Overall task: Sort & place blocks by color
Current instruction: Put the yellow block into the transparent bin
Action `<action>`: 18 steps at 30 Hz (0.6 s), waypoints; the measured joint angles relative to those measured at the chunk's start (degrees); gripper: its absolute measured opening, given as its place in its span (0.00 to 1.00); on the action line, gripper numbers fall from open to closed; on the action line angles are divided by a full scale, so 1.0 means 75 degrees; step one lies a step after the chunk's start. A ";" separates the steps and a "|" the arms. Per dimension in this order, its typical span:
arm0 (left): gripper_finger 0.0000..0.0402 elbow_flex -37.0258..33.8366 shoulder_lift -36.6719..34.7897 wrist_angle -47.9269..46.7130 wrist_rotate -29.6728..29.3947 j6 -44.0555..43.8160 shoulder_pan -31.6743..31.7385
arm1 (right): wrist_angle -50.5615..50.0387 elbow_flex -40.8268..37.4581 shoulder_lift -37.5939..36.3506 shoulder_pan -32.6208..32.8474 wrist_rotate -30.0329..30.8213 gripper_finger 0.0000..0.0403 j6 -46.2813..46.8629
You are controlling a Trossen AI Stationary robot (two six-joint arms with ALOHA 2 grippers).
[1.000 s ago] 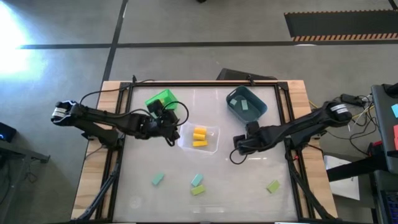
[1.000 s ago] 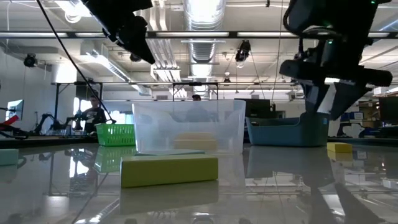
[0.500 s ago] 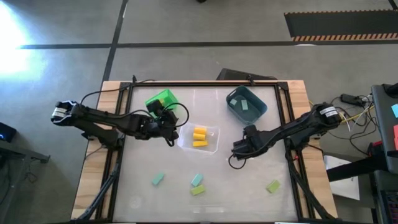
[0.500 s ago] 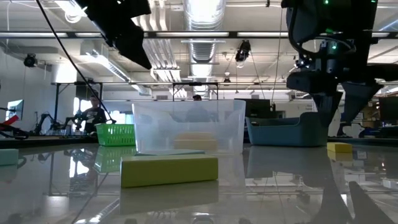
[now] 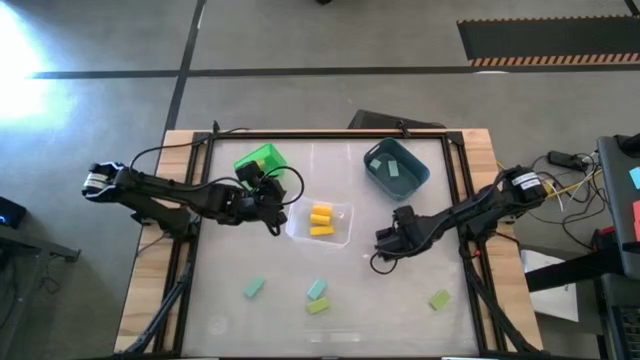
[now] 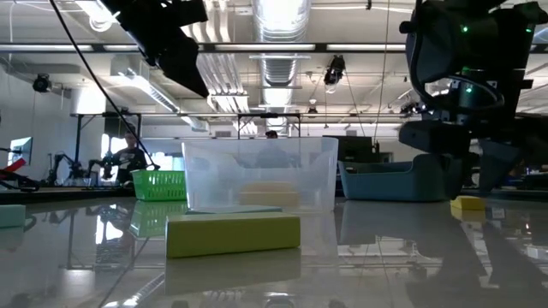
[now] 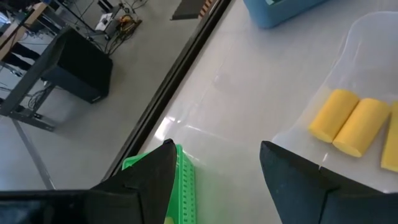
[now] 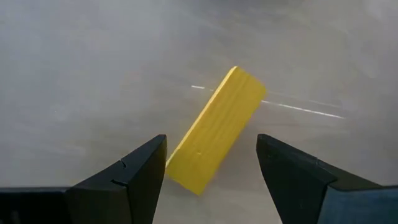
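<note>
A yellow block [image 8: 216,127] lies flat on the table, directly under my right gripper [image 8: 211,142], whose open fingers stand on either side of it without touching. The low view shows this block [image 6: 468,204] beneath the gripper [image 6: 469,175]; from above, the gripper [image 5: 385,243] hides it. My left gripper [image 5: 272,198] hovers open between the green bin [image 5: 258,160] and the clear bin [image 5: 343,209], empty. Yellow blocks [image 5: 320,219] lie in the clear bin. Loose on the table are two teal blocks [image 5: 254,288] [image 5: 317,289] and two light green blocks [image 5: 319,306] [image 5: 438,299].
The dark teal bin [image 5: 415,181] with pale blocks inside stands toward the far right. The green bin [image 7: 185,186] and the clear bin's rim [image 7: 373,37] flank my left gripper [image 7: 214,168]. A black frame runs around the table top. Bare table lies between the bins and the loose blocks.
My right gripper has shifted a little toward the near edge and come down over the yellow block, its fingers swinging from a slant to nearly upright. The blocks have kept their places.
</note>
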 joint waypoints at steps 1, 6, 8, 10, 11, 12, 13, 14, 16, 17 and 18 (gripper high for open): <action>0.53 -0.0014 0.0000 0.0034 0.0000 -0.0010 0.0000 | 0.0147 -0.0069 0.0000 0.0000 -0.0002 0.59 0.0000; 0.53 -0.0030 0.0000 0.0111 0.0000 -0.0010 0.0000 | 0.0721 -0.0367 -0.0003 0.0020 -0.0013 0.58 -0.0106; 0.53 -0.0030 0.0000 0.0154 0.0000 -0.0006 0.0000 | 0.0878 -0.0462 -0.0010 0.0020 0.0007 0.56 -0.0143; 0.53 -0.0016 0.0000 0.0254 0.0000 0.0003 0.0015 | 0.0926 -0.0481 -0.0012 0.0020 0.0003 0.52 -0.0159; 0.53 0.0000 0.0000 0.0356 0.0003 0.0032 0.0015 | 0.0931 -0.0484 -0.0012 0.0020 0.0003 0.49 -0.0213; 0.53 0.0014 0.0000 0.0424 0.0000 0.0069 0.0015 | 0.0966 -0.0484 -0.0012 0.0020 0.0004 0.46 -0.0272; 0.53 0.0014 0.0000 0.0502 -0.0003 0.0176 0.0015 | 0.0997 -0.0484 -0.0012 0.0020 0.0004 0.42 -0.0320; 0.53 0.0014 0.0000 0.0599 0.0000 0.0267 0.0015 | 0.1024 -0.0484 -0.0012 0.0020 0.0004 0.38 -0.0365; 0.53 0.0015 0.0000 0.0756 0.0001 0.0416 0.0015 | 0.1064 -0.0484 -0.0012 0.0020 0.0002 0.29 -0.0467; 0.53 0.0027 0.0000 0.0766 -0.0002 0.0433 0.0015 | 0.1072 -0.0484 -0.0012 0.0020 0.0007 0.25 -0.0522; 0.53 0.0031 0.0000 0.0805 -0.0003 0.0441 0.0015 | 0.1079 -0.0484 -0.0013 0.0020 0.0005 0.21 -0.0604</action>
